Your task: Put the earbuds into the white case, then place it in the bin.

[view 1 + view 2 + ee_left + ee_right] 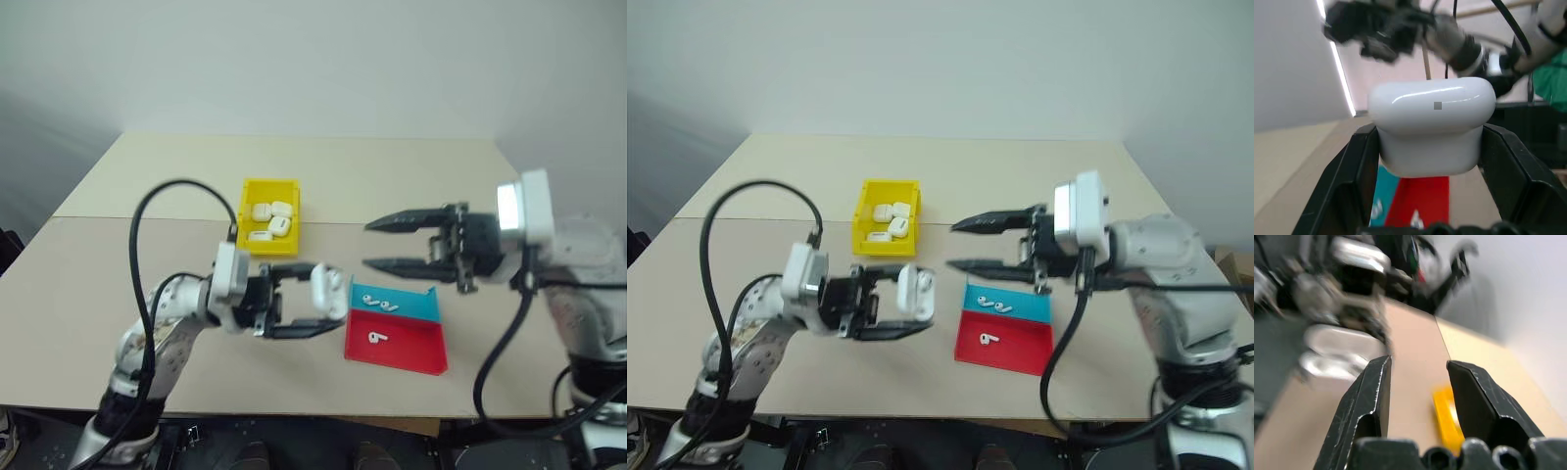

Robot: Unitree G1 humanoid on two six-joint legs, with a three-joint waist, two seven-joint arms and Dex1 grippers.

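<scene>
My left gripper (318, 300) is shut on a white case (324, 290), held above the table just left of the tray; the case (1432, 122) sits squeezed between its two black fingers with the lid open. To the right, above the tray, my right gripper (374, 244) points left toward the case, open with nothing between its fingers (1374, 396). Three earbuds lie in the tray: two (377, 303) in the blue half, one (376, 338) in the red half. The yellow bin (269, 215) stands behind, holding several white cases.
The red-and-blue tray (411, 352) lies near the table's front edge at centre right. The beige table (392, 176) stretches bare behind and to both sides. A black cable (147, 255) loops over my left arm.
</scene>
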